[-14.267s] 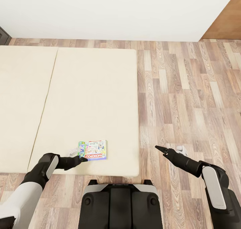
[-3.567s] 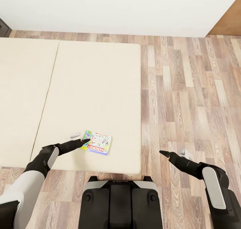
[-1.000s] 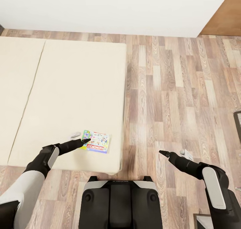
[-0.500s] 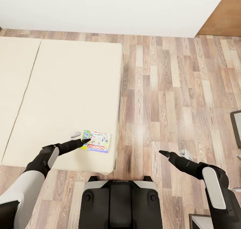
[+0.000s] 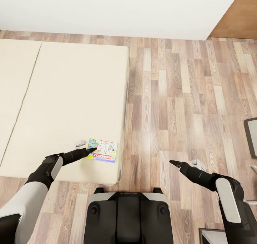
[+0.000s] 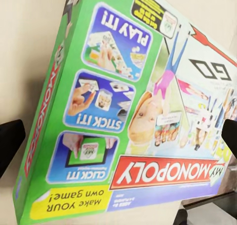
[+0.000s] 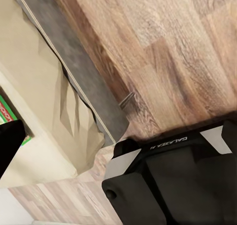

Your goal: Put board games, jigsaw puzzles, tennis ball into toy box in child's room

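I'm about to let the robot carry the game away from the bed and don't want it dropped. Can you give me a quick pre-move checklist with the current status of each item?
1. Left gripper gripping the My Monopoly box: cannot tell; the fingertips meet the box's edge, but no firm clamp is visible.
2. Box lifted off the bed: cannot tell from the head view.
3. Box whole and closed: ok in the left wrist view.
4. Right gripper free: ok; it is over the wood floor, carrying nothing.
5. Toy box in sight: not ok; the robot must still find it.
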Available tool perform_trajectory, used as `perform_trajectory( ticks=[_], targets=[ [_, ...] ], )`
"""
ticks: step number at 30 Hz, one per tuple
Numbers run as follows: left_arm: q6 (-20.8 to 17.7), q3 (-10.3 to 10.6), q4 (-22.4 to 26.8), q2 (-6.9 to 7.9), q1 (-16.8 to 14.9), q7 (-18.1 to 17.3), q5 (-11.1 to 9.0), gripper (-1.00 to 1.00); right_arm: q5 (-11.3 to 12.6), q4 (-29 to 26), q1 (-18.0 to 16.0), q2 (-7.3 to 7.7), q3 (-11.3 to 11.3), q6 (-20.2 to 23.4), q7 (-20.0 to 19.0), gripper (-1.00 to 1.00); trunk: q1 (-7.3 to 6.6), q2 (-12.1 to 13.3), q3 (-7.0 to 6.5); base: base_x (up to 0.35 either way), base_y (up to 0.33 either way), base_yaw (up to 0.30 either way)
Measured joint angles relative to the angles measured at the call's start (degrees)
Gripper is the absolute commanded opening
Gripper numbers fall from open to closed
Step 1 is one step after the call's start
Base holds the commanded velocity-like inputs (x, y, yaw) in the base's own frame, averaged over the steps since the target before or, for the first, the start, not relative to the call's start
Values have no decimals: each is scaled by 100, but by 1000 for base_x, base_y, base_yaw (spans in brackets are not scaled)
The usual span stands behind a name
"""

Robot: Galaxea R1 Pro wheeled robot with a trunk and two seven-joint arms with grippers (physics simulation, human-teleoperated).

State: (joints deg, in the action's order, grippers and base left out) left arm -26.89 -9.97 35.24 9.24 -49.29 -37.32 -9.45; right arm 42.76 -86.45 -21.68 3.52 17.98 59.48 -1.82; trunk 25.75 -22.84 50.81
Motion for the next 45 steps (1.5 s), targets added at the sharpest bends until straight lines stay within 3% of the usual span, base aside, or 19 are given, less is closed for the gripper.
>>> perform_trajectory(
  ticks=[39, 45],
  targets=[
    [9, 15, 0, 18, 9, -24, -1, 100, 16, -9, 0, 0, 4, 0, -40, 100, 0, 0, -21, 0, 0, -25],
    [-5, 9, 1, 27, 22, -388, -8, 100, 20, -9, 0, -33, -25, 0, -37, 100, 0, 0, -21, 0, 0, 0]
  ],
)
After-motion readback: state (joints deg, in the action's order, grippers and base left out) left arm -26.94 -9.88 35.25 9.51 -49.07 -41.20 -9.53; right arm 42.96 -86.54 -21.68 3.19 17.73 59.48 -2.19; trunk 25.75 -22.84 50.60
